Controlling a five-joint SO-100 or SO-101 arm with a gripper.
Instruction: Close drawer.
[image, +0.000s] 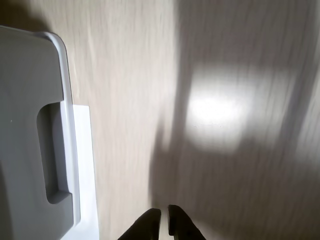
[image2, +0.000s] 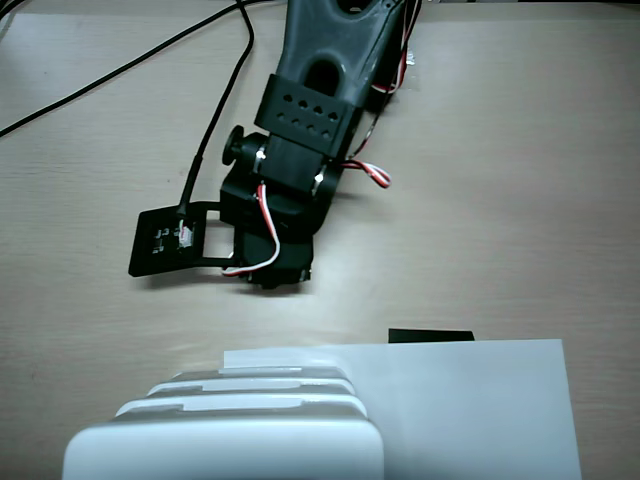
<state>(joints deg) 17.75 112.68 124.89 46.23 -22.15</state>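
Beside drawer (image: 30, 145), claw (image: 164, 220) hangs empty.

The wrist view rides on the arm (image2: 320, 120) and looks down close at the counter (image: 130, 75), its dark jaws entering from the bottom edge. The fixed view looks down from high above, facing the arm from the cabinet (image2: 225, 440) side. Both show the wooden counter, the white paper sheet (image2: 470, 400) and the cabinet's corner (image: 30, 125).
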